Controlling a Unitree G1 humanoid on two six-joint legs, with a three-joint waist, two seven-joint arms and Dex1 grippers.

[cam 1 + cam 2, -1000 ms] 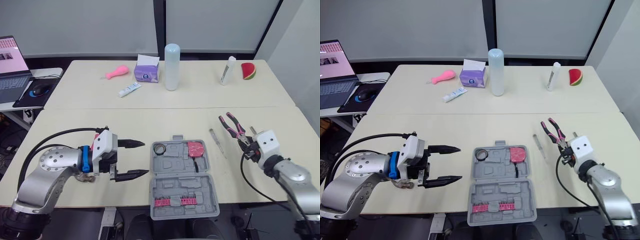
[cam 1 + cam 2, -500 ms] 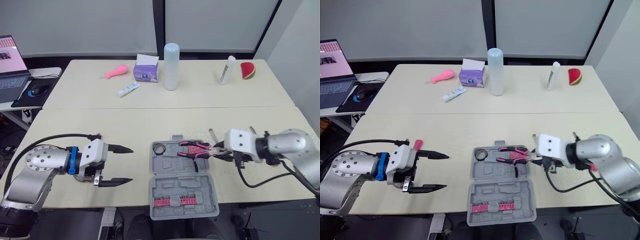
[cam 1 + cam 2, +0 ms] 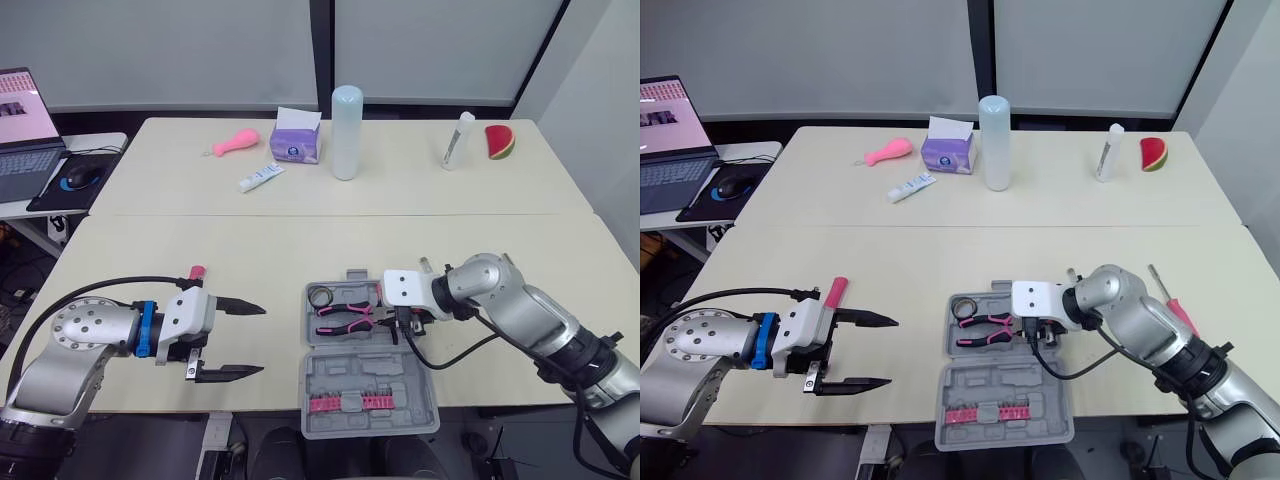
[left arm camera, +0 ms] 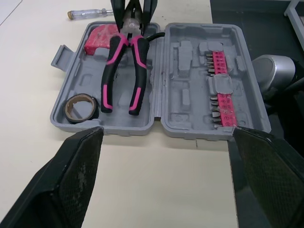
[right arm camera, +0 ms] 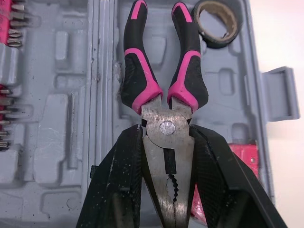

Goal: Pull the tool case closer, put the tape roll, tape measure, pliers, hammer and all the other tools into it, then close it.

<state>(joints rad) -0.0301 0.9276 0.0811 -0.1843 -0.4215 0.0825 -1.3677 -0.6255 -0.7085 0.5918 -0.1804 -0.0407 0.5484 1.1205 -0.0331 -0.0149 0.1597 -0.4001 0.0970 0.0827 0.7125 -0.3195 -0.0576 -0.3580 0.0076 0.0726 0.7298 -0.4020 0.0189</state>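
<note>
Eye views: a grey moulded plastic case (image 3: 370, 395) lies open and flat near the front edge of a smooth cream table (image 3: 250, 250). The left gripper (image 3: 262, 340) is spread wide and holds nothing. There is bare tabletop between its tips and the case ahead. A pink-handled tool (image 3: 836, 290) lies just beside it. The right gripper (image 3: 374, 312) is clamped on the pliers (image 3: 338, 318).

Left wrist view: a dark tape roll (image 4: 81, 108) sits by the handle tips. A red tape measure (image 4: 97, 40) is beside the pliers' head. A screwdriver (image 4: 90, 13) lies on the table past the case rim.

Right wrist view: black fingers (image 5: 118, 190) pinch the steel head. The rubbery pink-and-black handles are splayed over the ribbed recesses. I cannot tell whether the pliers are resting in the case.
</note>
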